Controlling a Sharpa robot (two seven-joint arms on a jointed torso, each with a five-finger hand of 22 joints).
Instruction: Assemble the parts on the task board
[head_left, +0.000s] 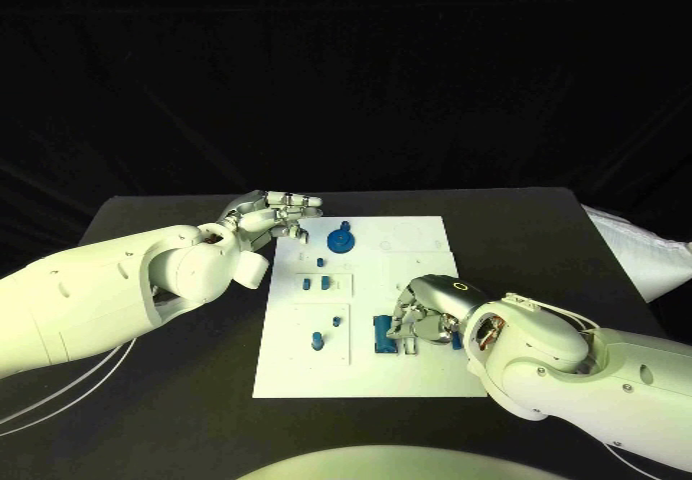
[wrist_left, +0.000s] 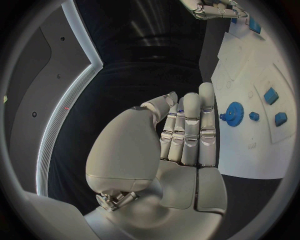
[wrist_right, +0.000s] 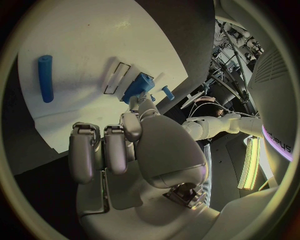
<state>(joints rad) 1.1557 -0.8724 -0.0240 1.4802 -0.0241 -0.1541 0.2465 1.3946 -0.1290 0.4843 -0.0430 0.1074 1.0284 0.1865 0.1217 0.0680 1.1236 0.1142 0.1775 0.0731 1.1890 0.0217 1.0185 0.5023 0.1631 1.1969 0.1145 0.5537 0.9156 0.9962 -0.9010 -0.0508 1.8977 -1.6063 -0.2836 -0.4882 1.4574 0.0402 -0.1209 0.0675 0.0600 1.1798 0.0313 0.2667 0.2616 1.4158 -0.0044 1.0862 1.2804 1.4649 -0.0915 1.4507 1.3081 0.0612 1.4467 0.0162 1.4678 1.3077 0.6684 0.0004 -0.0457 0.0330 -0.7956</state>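
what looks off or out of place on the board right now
Nothing stands out. The blue parts, including the gear, sit on the white task board, which lies flat on the table. The right hand works at a blue block; the left hand hovers at the board's far corner.

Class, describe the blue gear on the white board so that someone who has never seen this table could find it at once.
Start at the white board in the middle of the black table and go to its far edge, near the left hand. The gear lies there, just off that hand's fingertips. It is the only round, toothed blue piece; the other blue parts are small blocks and pegs.
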